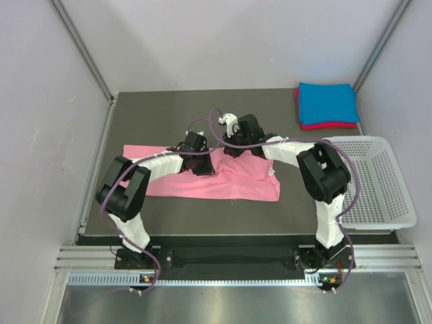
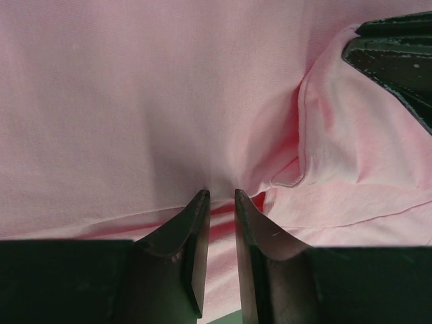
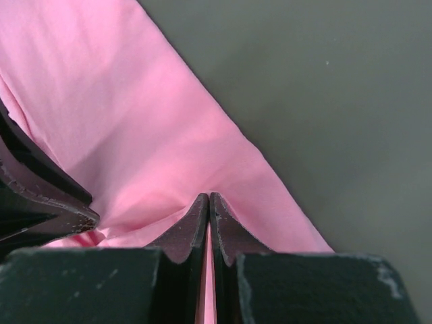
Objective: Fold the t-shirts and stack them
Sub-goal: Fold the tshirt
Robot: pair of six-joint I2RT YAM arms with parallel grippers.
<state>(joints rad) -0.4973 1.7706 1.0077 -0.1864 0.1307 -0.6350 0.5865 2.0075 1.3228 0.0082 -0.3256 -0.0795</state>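
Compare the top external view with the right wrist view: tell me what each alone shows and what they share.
Top external only: folded bright blue cloth t-shirt on a magenta-red cloth t-shirt, white plastic mesh basket. Right wrist only: right gripper shut on a pinch of cloth. Both: light pink cloth t-shirt, dark table.

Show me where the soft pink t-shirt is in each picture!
Top view: the soft light pink cloth t-shirt lies spread across the middle.
Left wrist: it fills nearly everything.
Right wrist: it covers the left half.
Landmark: black right gripper pinching it, also top-right in left wrist.
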